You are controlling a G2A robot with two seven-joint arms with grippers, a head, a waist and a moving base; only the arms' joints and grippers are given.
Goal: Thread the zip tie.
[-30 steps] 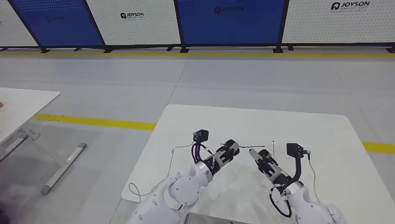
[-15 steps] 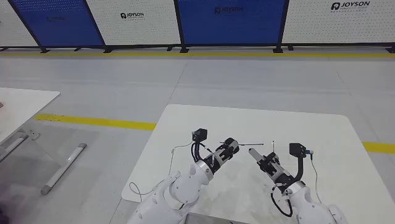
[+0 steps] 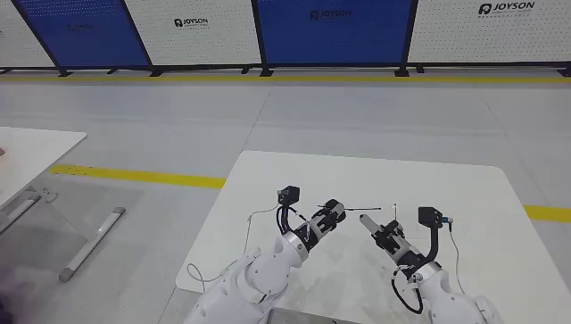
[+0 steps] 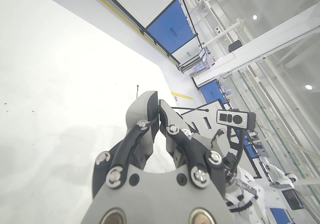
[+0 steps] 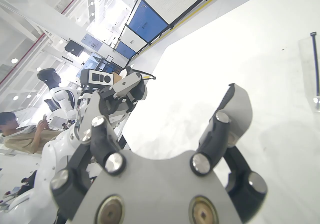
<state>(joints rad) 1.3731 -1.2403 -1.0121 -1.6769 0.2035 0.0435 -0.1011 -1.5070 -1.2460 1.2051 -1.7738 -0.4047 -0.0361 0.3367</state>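
Zip tie [image 4: 190, 109] – a thin black strip – is pinched at one end by the left pincer [image 4: 158, 107], whose jaws are pressed together on it. The rest of the strip sticks out level above the white bench [image 3: 446, 181], pointing across toward the other arm. The right pincer [image 3: 366, 220] hangs just below and beside that free length; its jaws are spread wide and hold nothing. In the top view it sits close to the strip without touching it.

A second zip tie [image 5: 315, 60] lies flat on the bench just past the held strip's tip, crosswise to it. It appears to rest on a clear patch of film, though that is hard to make out. A few small dark specks [image 4: 18, 107] dot the bench surface nearer the left arm.

Behind the bench a yellow floor line [image 3: 134, 176] runs across, with a row of blue and white perforated panels [image 3: 335, 16] farther back. Another white table [image 3: 31, 159] stands off to the robot's left.
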